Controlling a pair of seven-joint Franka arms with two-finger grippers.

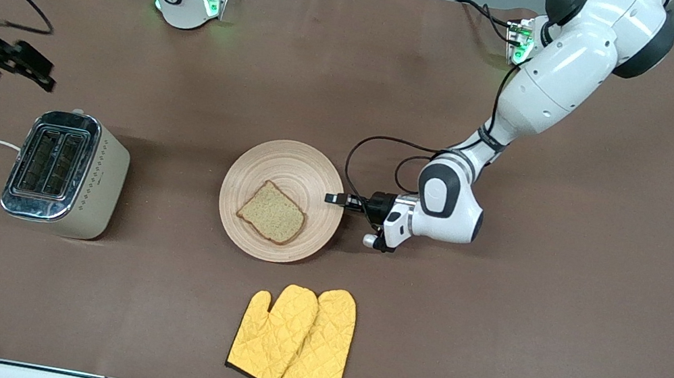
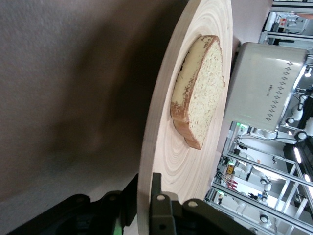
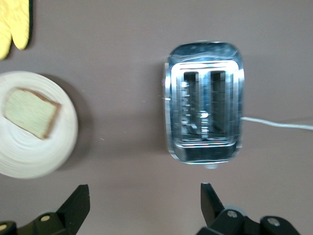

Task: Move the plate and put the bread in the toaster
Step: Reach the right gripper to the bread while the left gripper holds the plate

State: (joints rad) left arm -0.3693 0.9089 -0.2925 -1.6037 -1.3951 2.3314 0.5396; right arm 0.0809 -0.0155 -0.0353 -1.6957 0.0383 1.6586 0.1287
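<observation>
Yellow quilted oven mitts (image 1: 293, 336) lie nearest on the brown tabletop (image 1: 563, 309). Farther back, a tan bread slice (image 1: 272, 212), likely soft and light, rests on a stiff pale wooden plate (image 1: 306, 167). The left gripper (image 1: 340, 200) has its jaws closed on the rim. The right gripper (image 3: 144, 200) hangs wide open, empty, over the cream toaster (image 1: 66, 173).

Pale wooden plate (image 1: 259, 166) with ring grooves is held by its rim in the left gripper, just above the counter, a slice of tan bread (image 1: 273, 212) with brown crust lying on it. The cream toaster (image 1: 66, 172) with chrome top stands upright toward the right arm's end, both slots empty.
</observation>
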